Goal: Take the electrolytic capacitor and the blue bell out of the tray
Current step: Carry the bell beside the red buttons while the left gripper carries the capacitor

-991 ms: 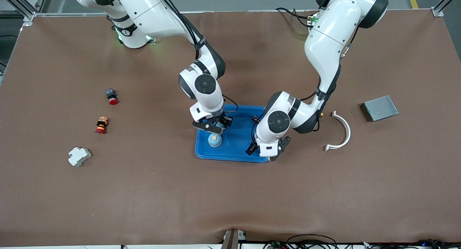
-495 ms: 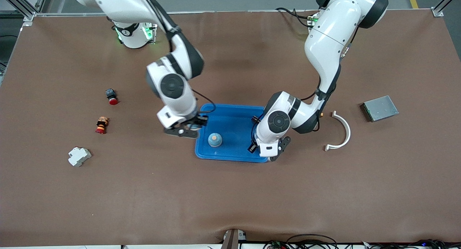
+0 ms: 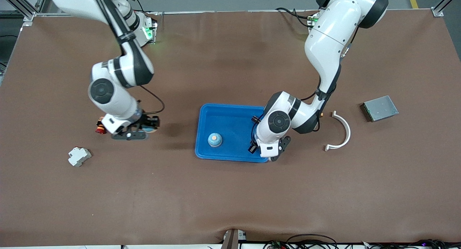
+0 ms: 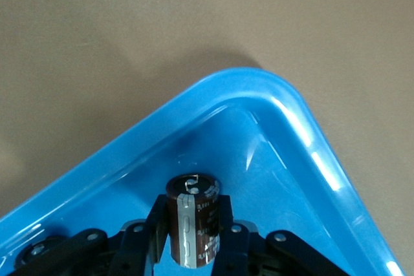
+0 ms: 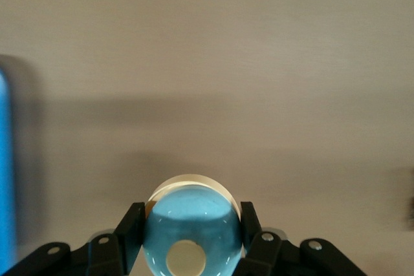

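My right gripper [image 3: 149, 128] is shut on a blue dome bell [image 5: 187, 224] with a cream button, over the bare brown table between the blue tray [image 3: 230, 115] and a red-orange push button [image 3: 102, 125]. A second blue bell [image 3: 214, 139] stands in the tray, near its edge toward the front camera. My left gripper [image 3: 264, 149] is shut on a dark brown capacitor [image 4: 194, 208] with a silver stripe, just above the tray's corner [image 4: 297, 134] at the left arm's end. The tray's edge shows in the right wrist view [image 5: 3, 159].
A white-grey plastic part [image 3: 79, 156] lies toward the right arm's end, nearer the front camera. A white curved piece [image 3: 344, 124] and a grey metal box [image 3: 380, 107] lie toward the left arm's end. The right arm covers the table above the push button.
My right arm has swung from over the tray toward its own end of the table, carrying the bell. The bell in the tray and the left arm have not moved.
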You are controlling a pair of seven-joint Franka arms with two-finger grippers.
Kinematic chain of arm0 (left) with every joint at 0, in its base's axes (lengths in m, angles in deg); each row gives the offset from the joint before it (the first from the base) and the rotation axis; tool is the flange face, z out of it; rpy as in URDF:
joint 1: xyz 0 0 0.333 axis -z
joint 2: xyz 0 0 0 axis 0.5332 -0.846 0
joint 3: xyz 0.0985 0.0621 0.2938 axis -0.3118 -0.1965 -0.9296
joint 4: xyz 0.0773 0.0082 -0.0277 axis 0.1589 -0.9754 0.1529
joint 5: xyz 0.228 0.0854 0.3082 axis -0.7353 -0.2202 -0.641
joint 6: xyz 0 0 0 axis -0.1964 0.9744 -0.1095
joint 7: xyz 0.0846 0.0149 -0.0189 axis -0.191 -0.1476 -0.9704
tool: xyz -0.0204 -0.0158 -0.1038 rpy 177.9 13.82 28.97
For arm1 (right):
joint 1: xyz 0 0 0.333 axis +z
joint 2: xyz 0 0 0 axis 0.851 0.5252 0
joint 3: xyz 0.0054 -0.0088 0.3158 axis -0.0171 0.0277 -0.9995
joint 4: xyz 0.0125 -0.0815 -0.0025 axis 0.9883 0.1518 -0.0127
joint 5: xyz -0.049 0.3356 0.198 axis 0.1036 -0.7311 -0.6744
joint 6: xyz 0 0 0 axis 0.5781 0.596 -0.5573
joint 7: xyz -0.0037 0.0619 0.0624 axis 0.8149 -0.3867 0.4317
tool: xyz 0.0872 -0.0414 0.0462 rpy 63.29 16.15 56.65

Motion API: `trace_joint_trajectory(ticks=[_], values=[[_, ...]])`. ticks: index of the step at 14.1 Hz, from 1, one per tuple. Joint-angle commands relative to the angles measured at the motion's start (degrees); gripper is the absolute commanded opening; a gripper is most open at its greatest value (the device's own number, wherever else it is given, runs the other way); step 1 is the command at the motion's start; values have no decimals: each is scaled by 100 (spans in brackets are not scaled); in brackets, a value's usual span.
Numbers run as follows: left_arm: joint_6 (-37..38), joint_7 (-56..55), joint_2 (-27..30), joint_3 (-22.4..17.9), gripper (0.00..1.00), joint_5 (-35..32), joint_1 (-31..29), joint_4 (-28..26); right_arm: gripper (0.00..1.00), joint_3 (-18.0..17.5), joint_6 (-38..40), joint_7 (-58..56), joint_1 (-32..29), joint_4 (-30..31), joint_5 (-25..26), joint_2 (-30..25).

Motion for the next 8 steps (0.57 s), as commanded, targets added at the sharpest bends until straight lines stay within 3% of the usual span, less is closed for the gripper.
trace_joint_trajectory(ticks=[1, 5, 8], values=[[47, -147, 143, -32, 6, -83, 20, 66, 0, -149, -388, -433, -316, 640, -109, -407], [398, -121, 460, -32, 7, -47, -76, 67, 0, -140, -1425, -583, -439, 1108, -127, -302], [1056, 45, 828, 21, 7, -65, -375, 40, 0, -149, -1620, -583, -517, 1117, -136, -74]])
